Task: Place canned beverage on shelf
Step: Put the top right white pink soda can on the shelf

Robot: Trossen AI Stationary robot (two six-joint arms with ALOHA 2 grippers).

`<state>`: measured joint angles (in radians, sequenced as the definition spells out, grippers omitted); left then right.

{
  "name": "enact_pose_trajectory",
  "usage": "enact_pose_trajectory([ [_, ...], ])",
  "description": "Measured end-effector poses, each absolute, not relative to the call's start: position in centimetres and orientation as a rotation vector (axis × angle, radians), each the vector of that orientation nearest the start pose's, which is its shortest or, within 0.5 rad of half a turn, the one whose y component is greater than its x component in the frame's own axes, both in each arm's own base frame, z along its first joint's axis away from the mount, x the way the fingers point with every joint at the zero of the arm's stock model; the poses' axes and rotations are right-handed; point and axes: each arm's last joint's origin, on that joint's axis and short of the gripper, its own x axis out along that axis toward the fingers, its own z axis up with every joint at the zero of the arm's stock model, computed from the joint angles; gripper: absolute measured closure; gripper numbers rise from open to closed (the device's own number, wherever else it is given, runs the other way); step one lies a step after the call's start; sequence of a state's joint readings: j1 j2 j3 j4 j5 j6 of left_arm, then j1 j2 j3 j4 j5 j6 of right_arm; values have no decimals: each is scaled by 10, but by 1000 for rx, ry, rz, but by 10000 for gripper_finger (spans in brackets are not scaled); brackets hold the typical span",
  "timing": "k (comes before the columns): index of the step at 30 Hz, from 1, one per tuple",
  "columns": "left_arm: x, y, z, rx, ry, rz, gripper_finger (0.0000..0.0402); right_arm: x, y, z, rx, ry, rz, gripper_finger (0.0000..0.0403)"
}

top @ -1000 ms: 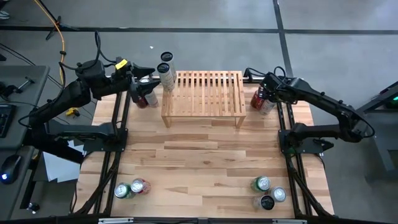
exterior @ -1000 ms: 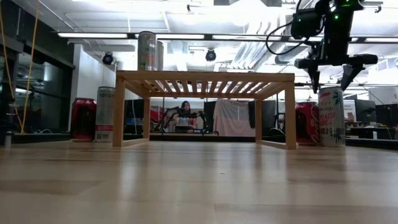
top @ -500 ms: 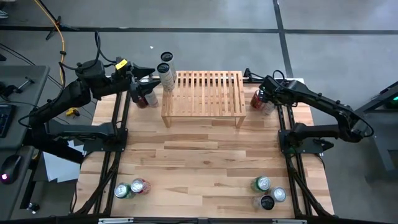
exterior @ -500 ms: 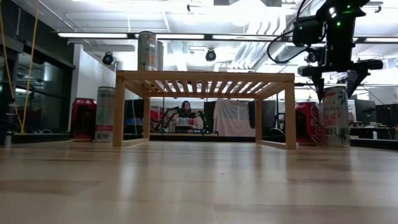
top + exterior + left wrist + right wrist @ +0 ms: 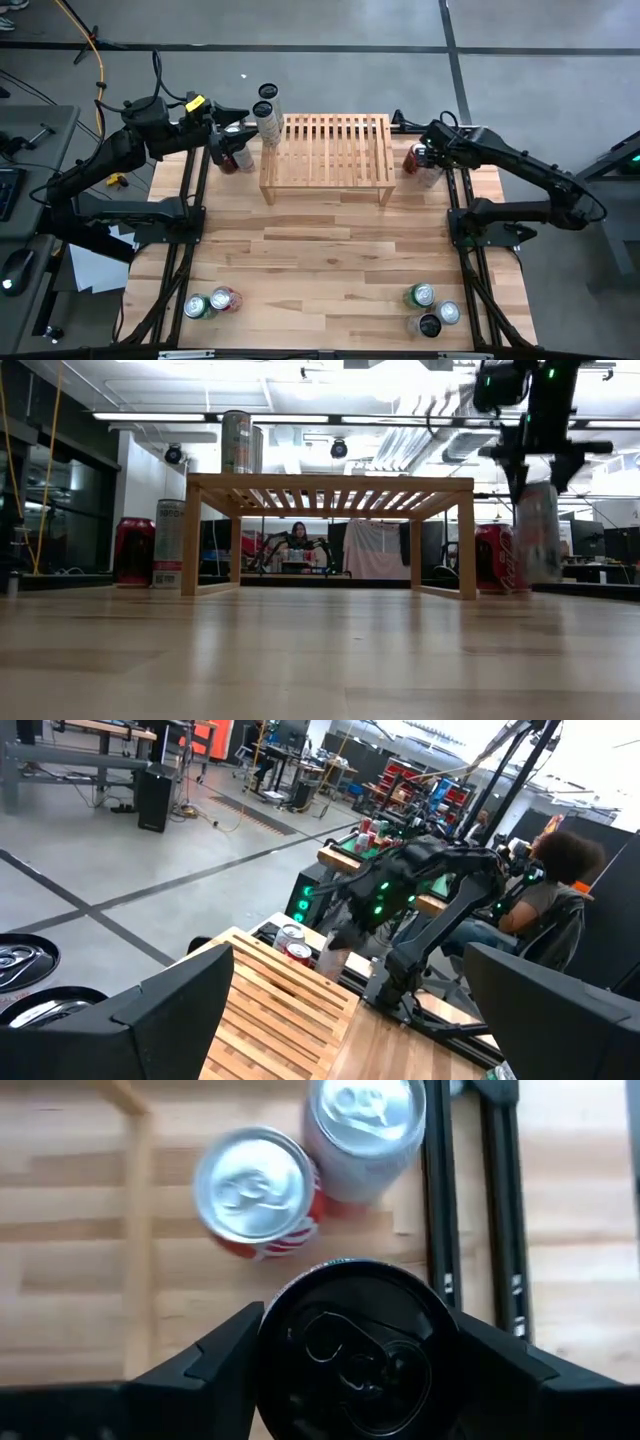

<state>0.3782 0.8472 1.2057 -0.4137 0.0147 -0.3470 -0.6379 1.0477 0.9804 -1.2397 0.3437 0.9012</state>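
A tall white beverage can (image 5: pixel 538 532) hangs upright, long axis vertical, clear of the tabletop (image 5: pixel 330 260) beside the right leg of the light-wood shelf (image 5: pixel 327 152), clamped between the right claw (image 5: pixel 350 1342) fingers. Two tall cans stand on the shelf's slatted top. Two red cans (image 5: pixel 255 1190) stand just beside. The left claw (image 5: pixel 240 122), spread wide, hovers near cans at the shelf's other end.

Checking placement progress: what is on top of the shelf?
Two tall cans stand on the shelf at its far left corner. The other slats look bare; the low view cannot show them.
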Motion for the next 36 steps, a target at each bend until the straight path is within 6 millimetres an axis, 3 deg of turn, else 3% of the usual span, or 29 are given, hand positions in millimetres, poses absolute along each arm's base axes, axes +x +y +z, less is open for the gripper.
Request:
enact_pose_trajectory([
  [13, 140, 55, 438, -353, -9, 369, 16, 125, -56, 434, 668, 631, -807, 160],
  [19, 140, 55, 438, -354, -9, 369, 16, 141, -49, 479, 574, 539, -700, 160],
  [23, 140, 55, 438, -354, -9, 369, 16, 181, -53, 489, 469, 579, -646, 160],
  [27, 140, 55, 438, -354, -9, 369, 16, 226, -61, 486, 374, 660, -597, 160],
  [32, 140, 55, 438, -354, -9, 369, 16, 270, -71, 468, 316, 799, -553, 160],
  [36, 140, 55, 438, -356, -10, 370, 16, 293, -76, 450, 298, 911, -554, 160],
])
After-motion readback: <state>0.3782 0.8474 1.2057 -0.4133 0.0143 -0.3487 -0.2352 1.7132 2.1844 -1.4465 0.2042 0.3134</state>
